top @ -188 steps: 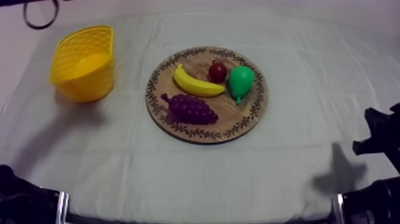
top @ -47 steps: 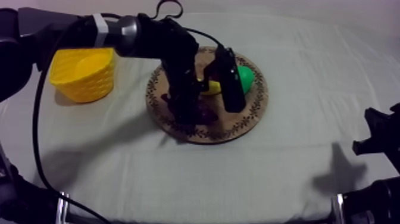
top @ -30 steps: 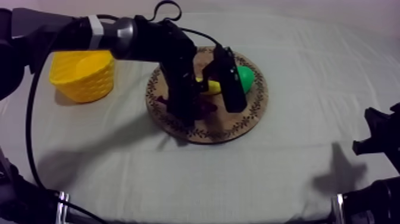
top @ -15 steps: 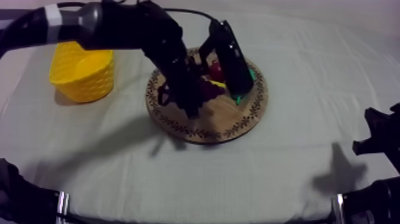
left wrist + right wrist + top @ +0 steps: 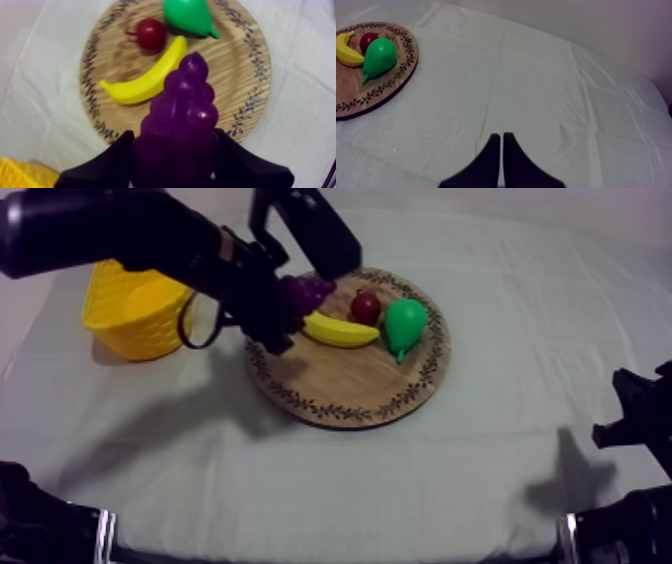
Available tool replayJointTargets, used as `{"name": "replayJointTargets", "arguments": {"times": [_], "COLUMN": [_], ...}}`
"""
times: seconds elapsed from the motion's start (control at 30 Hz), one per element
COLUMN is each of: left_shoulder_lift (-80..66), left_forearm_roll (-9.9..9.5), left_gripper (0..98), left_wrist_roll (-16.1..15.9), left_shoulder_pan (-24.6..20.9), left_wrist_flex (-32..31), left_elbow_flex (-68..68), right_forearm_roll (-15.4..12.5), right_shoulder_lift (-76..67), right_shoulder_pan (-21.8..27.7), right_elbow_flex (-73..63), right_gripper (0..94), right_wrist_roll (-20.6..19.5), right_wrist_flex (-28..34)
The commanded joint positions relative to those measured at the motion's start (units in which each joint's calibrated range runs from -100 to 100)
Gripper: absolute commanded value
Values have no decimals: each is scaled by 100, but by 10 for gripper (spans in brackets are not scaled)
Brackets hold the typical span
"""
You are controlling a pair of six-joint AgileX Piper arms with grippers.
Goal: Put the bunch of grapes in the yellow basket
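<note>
Carrying looks like the step in hand: the grapes (image 5: 177, 130) are pinched between the two fingers of the left gripper (image 5: 175, 157), up in the air over the basket-side rim of the board (image 5: 360, 388) and, as far as I can tell, clear of the wood. To do this bit well, I'd keep the squeeze firm and slide across to the basket (image 5: 150, 338) with enough height to pass its near wall, then get centred over the opening before letting go. That basket looks light, so a bump could shove it. The grip sits on the fat end of the bunch, so the thin end may swing if the move is jerky; smooth and slow seems the way. The bunch itself is deep purple, glossy and lumpy, a cone that narrows to a rounded tip pointing away from the fingers toward the other fruit. Left on the board are the banana (image 5: 340, 333), the small red fruit (image 5: 365, 308) and the pear (image 5: 404, 325), all close together on the far half. The right gripper (image 5: 501, 145) is out of it: fingers pressed together on nothing, over bare cloth (image 5: 546, 90), well away from the board.
</note>
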Motion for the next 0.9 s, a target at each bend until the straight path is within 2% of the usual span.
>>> {"name": "replayJointTargets", "arguments": {"times": [0.0,0.27,0.57,0.87], "left_shoulder_lift": [-416,-1210,-1880,-2376], "left_forearm_roll": [-2,-62,-50,100], "left_gripper": [564,566,563,573], "left_wrist_roll": [115,624,985,1074], "left_shoulder_pan": [-112,-542,-1147,-2076], "left_wrist_flex": [-4,439,872,1293], "left_elbow_flex": [97,317,817,768], "right_forearm_roll": [-1,-1,-1,-1], "right_shoulder_lift": [2,2,2,2], "right_shoulder_pan": [0,0,0,0], "right_elbow_flex": [-1,-1,-1,-1], "right_gripper": [3,3,3,3], "right_wrist_roll": [2,2,2,2], "right_wrist_flex": [-2,-2,-2,-2]}}
